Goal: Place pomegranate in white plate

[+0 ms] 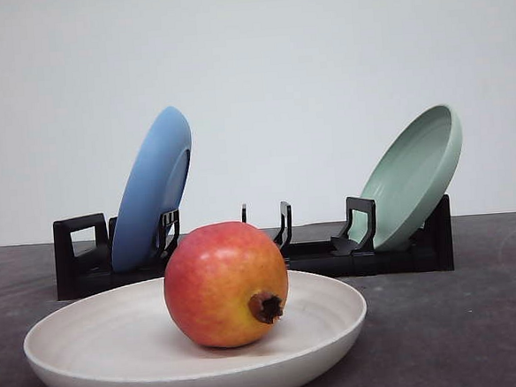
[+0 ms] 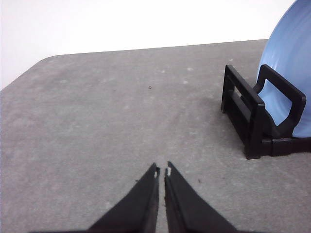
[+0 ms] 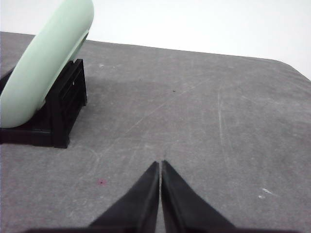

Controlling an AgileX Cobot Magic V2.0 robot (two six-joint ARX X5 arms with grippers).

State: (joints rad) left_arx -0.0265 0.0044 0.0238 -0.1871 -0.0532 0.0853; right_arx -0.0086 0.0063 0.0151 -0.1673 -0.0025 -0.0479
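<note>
Front view showed the pomegranate (image 1: 225,284) resting in the white plate (image 1: 92,347), crown stub sideways, task apparently done; firm, smooth, roll-prone fruit, best gripped across its widest girth; my left claw (image 2: 162,171) and right claw (image 3: 160,164) sat pinched closed, empty, above bare worktop (image 3: 204,121).

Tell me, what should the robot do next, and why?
Probably nothing more than keeping both arms back. The pomegranate already sits in the white plate, and the left tool and right tool are shut over bare table, away from it.
</note>
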